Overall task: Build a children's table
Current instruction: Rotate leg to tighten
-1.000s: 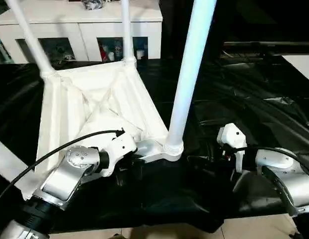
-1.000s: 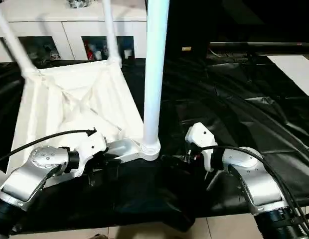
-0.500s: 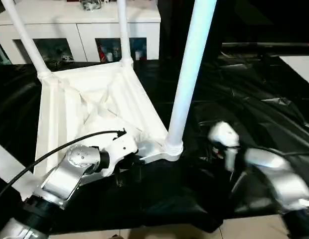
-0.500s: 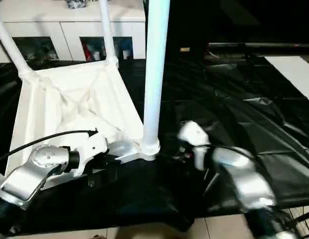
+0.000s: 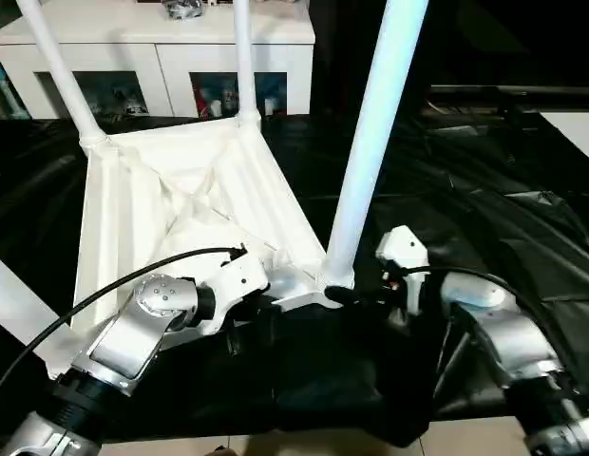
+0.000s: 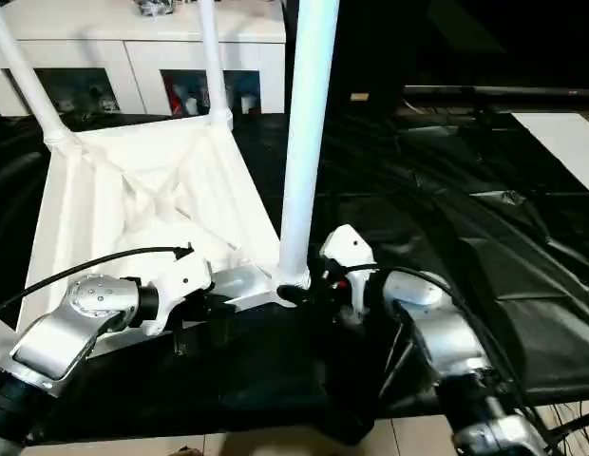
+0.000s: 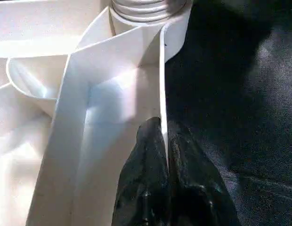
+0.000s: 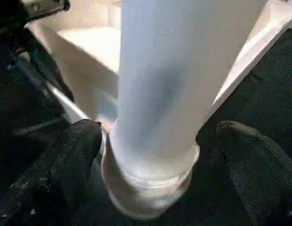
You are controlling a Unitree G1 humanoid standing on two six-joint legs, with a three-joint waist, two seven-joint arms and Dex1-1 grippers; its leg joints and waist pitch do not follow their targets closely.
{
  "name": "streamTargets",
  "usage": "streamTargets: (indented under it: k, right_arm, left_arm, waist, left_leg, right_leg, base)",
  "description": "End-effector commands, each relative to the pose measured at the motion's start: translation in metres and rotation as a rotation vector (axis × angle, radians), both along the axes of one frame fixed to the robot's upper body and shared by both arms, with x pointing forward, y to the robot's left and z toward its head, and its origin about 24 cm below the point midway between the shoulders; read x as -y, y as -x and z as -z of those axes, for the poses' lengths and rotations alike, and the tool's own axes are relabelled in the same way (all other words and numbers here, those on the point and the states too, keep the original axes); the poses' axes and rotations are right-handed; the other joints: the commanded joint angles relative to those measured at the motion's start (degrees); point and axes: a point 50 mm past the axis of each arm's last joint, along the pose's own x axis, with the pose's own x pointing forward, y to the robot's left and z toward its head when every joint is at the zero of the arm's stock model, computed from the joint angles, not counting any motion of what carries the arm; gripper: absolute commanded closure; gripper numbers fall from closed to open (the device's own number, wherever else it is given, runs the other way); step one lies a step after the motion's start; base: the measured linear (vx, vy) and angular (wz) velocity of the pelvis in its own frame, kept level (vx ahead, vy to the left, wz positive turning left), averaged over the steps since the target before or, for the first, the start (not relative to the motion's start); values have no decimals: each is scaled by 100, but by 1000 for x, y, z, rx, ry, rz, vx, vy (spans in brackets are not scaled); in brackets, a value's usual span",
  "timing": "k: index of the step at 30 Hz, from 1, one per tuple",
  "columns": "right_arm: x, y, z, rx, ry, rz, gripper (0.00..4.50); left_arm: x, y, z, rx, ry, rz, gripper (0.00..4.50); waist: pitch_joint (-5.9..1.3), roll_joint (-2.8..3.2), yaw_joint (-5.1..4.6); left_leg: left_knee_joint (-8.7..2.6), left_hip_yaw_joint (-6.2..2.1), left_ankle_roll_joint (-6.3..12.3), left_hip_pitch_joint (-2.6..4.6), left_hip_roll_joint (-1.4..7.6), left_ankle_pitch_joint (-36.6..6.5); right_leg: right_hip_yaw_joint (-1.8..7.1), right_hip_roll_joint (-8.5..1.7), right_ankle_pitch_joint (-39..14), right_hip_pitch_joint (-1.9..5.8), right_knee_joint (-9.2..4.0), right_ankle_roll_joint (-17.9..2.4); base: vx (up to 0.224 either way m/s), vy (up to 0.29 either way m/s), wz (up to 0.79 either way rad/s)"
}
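Observation:
The children's table lies upside down on black sheeting, its white ribbed top (image 5: pixel 180 199) facing up. Legs stand in the far sockets (image 5: pixel 62 76) (image 5: pixel 244 57), and another leg (image 5: pixel 9 304) crosses the left edge. The nearest leg (image 5: pixel 370 142) rises from the near right corner socket (image 7: pixel 146 7). My left gripper (image 7: pixel 165 136) is shut on the thin rim of the top, just beside that socket. My right gripper (image 8: pixel 155 141) is open around the base of the nearest leg, one black finger (image 8: pixel 75 155) at the collar and the other finger (image 8: pixel 249 155) a little off it.
A white cabinet (image 5: pixel 171 38) with glass-fronted compartments stands behind the table top. Crinkled black sheeting (image 5: pixel 484 209) covers the work surface, and pale floor (image 5: pixel 323 442) shows at its near edge. A dark bar (image 5: pixel 503 90) runs across the back right.
My right arm has swung left, bringing its open gripper from the bare sheeting up to the base of the nearest leg. The left gripper has kept its hold on the rim.

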Motion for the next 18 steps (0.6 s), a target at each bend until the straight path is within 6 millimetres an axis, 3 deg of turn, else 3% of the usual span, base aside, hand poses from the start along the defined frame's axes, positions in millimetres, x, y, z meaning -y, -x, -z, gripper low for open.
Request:
streamTargets:
  k: [1, 5, 9, 11, 18]
  right_arm:
    - [0, -4, -1, 20, 8, 4, 56]
    - [-3, -7, 0, 16, -9, 5, 90]
    - [-4, -6, 3, 12, 3, -19, 108]
    - [-3, -5, 5, 10, 6, -32, 143]
    - [-1, -3, 9, 16, 42, -57, 156]
  left_arm:
    - [3, 4, 10, -39, -14, 11, 450]
    - [3, 3, 9, -41, -7, 9, 450]
    - [2, 3, 9, -43, -6, 10, 450]
    - [1, 3, 10, -45, -8, 11, 450]
    - [0, 3, 10, -49, -11, 15, 450]
  waist:
    - [-312, -42, 0]
    - [-318, -47, 9]
    - [-310, -42, 11]
    - [-304, -49, 3]
    - [-320, -47, 4]
  left_leg:
    - [-464, -180, 66, 83, 306, -1613]
    - [-463, -172, 91, 72, 303, -1522]
    - [-472, -176, 83, 77, 311, -1614]
    - [-479, -183, 60, 74, 308, -1679]
    - [-476, -179, 80, 74, 312, -1633]
  right_leg:
    - [243, -340, -2086, 185, -467, -1061]
    - [249, -337, -1870, 199, -446, -1121]
    - [246, -343, -2031, 192, -464, -1090]
    - [244, -343, -2159, 194, -473, -1055]
    - [248, -341, -2059, 191, -467, -1080]
  base:
    - [0, 0, 0]
    - [0, 0, 0]
    - [0, 0, 0]
    - [0, 0, 0]
    - [0, 0, 0]
